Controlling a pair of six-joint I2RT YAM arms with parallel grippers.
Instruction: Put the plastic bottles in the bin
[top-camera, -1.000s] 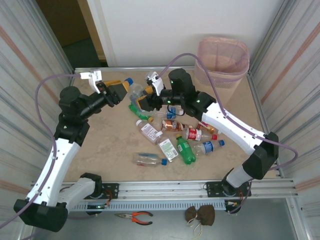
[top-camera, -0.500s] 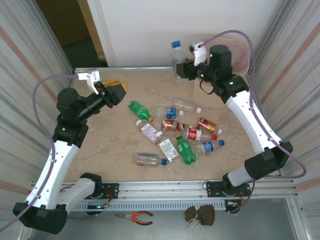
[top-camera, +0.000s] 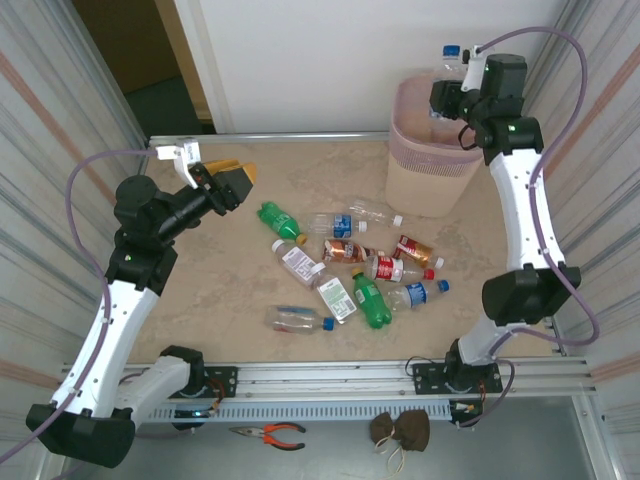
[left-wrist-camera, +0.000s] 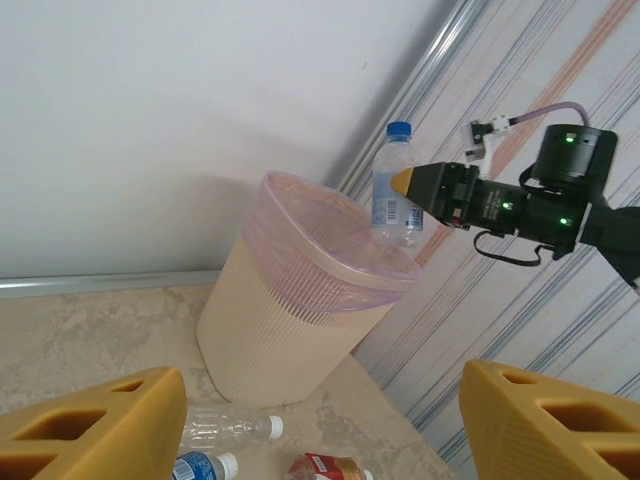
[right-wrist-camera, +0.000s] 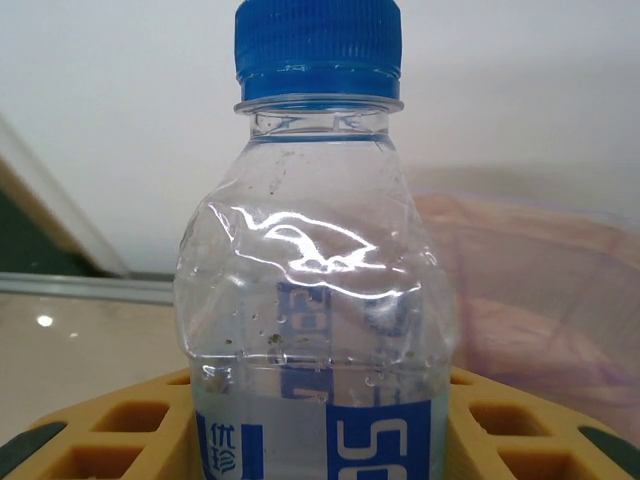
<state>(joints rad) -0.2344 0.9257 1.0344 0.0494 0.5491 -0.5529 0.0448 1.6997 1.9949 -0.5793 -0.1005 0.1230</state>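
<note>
My right gripper (top-camera: 446, 98) is shut on a clear plastic bottle (top-camera: 451, 62) with a blue cap and blue label, held upright over the rim of the pale pink bin (top-camera: 424, 188) at the back right. In the right wrist view the bottle (right-wrist-camera: 315, 300) stands between the yellow fingers (right-wrist-camera: 110, 440), with the bin (right-wrist-camera: 545, 300) behind it. From the left wrist I see that bottle (left-wrist-camera: 397, 195) above the bin (left-wrist-camera: 280, 330). My left gripper (top-camera: 236, 180) hangs open and empty at the back left. Several bottles lie mid-table, among them two green ones (top-camera: 280, 221) (top-camera: 370, 300).
Striped curtains close in both sides of the table. A clear bottle (top-camera: 376, 212) lies close to the bin's foot. Another clear one (top-camera: 298, 319) lies nearest the front rail. Pliers (top-camera: 268, 433) and a dark bag (top-camera: 400, 430) sit below the rail.
My right arm took the blue-capped bottle from the left gripper and carried it right and up, to over the bin's rim. The left arm has barely moved.
</note>
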